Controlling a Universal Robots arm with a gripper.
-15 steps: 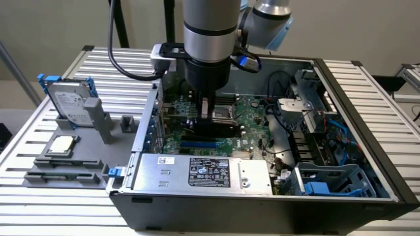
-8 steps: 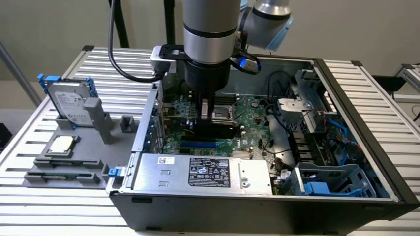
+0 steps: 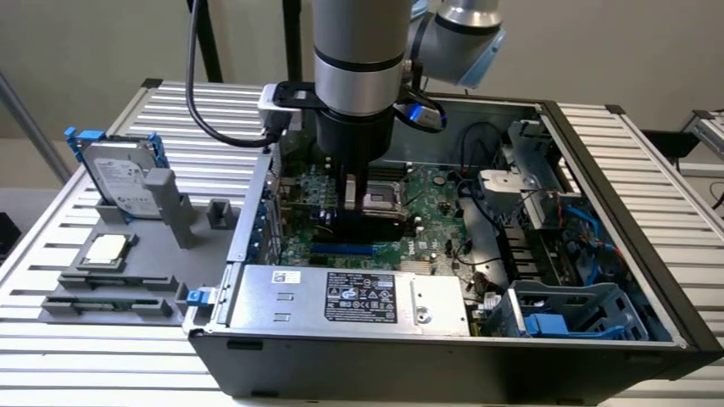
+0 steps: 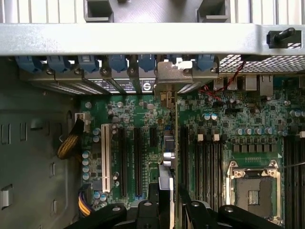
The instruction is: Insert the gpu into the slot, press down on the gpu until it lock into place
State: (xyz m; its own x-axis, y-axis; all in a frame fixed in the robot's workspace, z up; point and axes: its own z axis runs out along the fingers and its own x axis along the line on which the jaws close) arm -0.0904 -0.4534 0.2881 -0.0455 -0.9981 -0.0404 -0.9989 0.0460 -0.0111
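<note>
The gpu point(image 4: 174, 138) shows edge-on in the wrist view, standing upright over the green motherboard. Its metal end bracket point(image 4: 172, 74) sits against the case's rear wall among the blue clips. My gripper point(image 4: 170, 193) is shut on the card's upper edge, one finger on each side. In the exterior view the arm reaches down into the open case, and the gripper point(image 3: 364, 202) holds the black gpu point(image 3: 379, 225) low over the board. The bright-blue slot point(image 3: 339, 252) shows as a strip just in front of the card's lower edge. Whether the card sits in the slot is hidden.
A silver labelled power-supply box point(image 3: 351, 297) lies along the case's near side. Black memory slots point(image 4: 207, 162) and the CPU socket point(image 4: 252, 188) flank the card, with a white slot point(image 4: 106, 157) on its other side. A hard drive point(image 3: 119, 182) stands on a grey holder outside the case.
</note>
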